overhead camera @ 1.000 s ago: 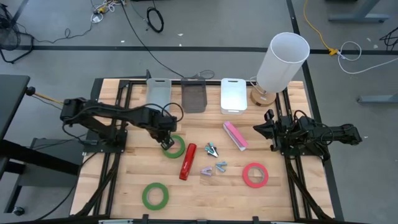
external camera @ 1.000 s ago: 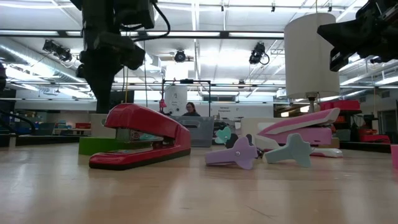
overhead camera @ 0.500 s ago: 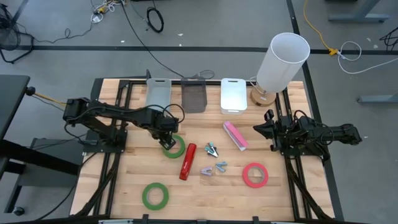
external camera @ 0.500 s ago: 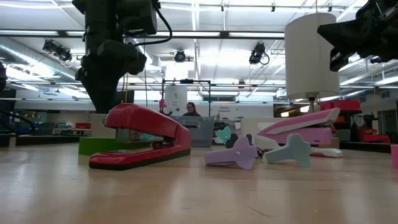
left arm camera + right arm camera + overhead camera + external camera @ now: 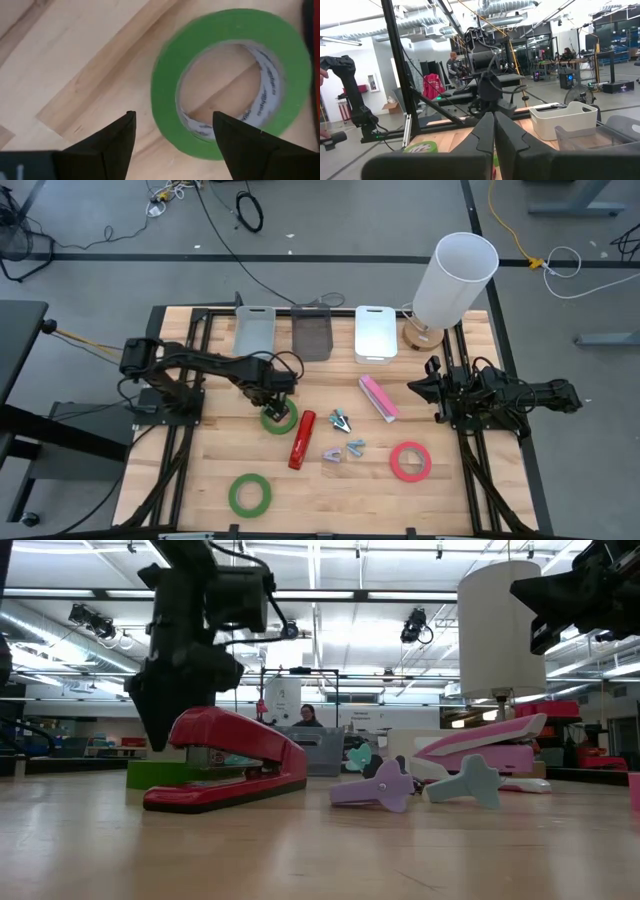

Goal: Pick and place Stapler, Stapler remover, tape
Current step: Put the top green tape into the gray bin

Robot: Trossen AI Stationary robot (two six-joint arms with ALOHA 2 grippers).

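- Right now my left gripper (image 5: 275, 408) hangs over the green tape roll (image 5: 279, 417) near the table's middle, fingers spread wide; the left wrist view shows both dark fingers (image 5: 107, 145) parted above the roll's near rim, holding nothing.
- My right gripper (image 5: 428, 385) waits at the table's right edge, beside the lamp (image 5: 450, 280), pinched shut and empty.
- The red stapler (image 5: 301, 438) lies just beside that roll; the pink stapler (image 5: 379, 397) sits further right, the small staple removers (image 5: 345, 435) between them, the red-pink tape roll (image 5: 410, 461) near the right arm, and a second green roll (image 5: 249, 494) at the front.
- Three bins (image 5: 313, 333) line the far edge; I take those as the drop targets, though nothing marks which item goes where.
- Risk: one finger has to drop inside the ring and one outside. If both land outside, I expect the close to skid the roll sideways.
- Risk: the red stapler is close enough that a descending finger or a shoved roll could nudge it.
- Risk: a thin flat rim gives little to pinch; a shallow grip may let it slip on the lift.
- Hard to read: in the low view the red stapler blocks most of the roll, so I cannot judge the height of the fingers above it.
- The wrist view shows the roll's far side, but the removers' exact count is unclear from above.
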